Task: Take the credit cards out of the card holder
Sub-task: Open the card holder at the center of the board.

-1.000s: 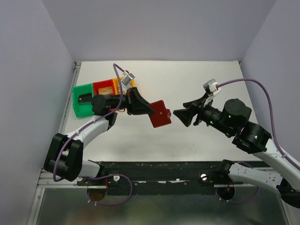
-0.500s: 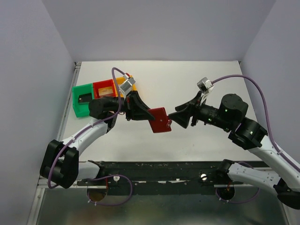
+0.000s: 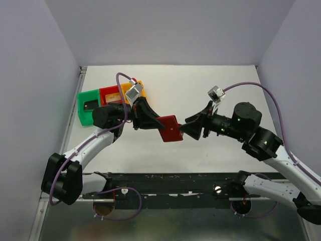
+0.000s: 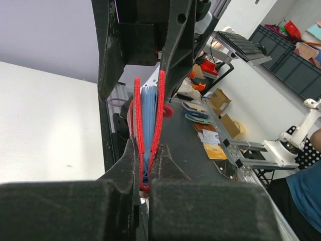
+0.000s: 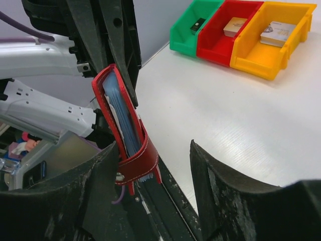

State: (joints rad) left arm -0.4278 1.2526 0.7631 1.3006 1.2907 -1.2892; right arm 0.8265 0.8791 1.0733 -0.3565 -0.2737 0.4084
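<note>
Holding the card holder (image 3: 169, 129) off the table (image 3: 200, 90), near mid-width, between the two arms. The left gripper (image 3: 156, 122) is clamped on it. In the left wrist view the left gripper (image 4: 145, 165) pinches one edge of the card holder (image 4: 149, 125); both fingers press the red covers from outside. The holder is seen edge-on there, with the covers close together and slightly spread toward the far end. The light blue pockets (image 4: 149, 108) show between the covers. Can't tell whether cards sit in them.

The right gripper (image 3: 188, 129) faces the holder's free end with its jaws apart — nothing gripped. In the right wrist view the card holder (image 5: 123, 130) stands tilted, and its lower end with the snap tab (image 5: 143, 161) reaches into the gap of the right gripper (image 5: 155, 175). That end sits close to the finger on the image-left side and well apart from the other. Contact with the near finger: can't tell.

At the far left of the table sit the green tray (image 3: 89, 106), red tray (image 3: 111, 94) and yellow tray (image 3: 138, 88), side by side and touching. Each has a small item inside — too small to identify.
</note>
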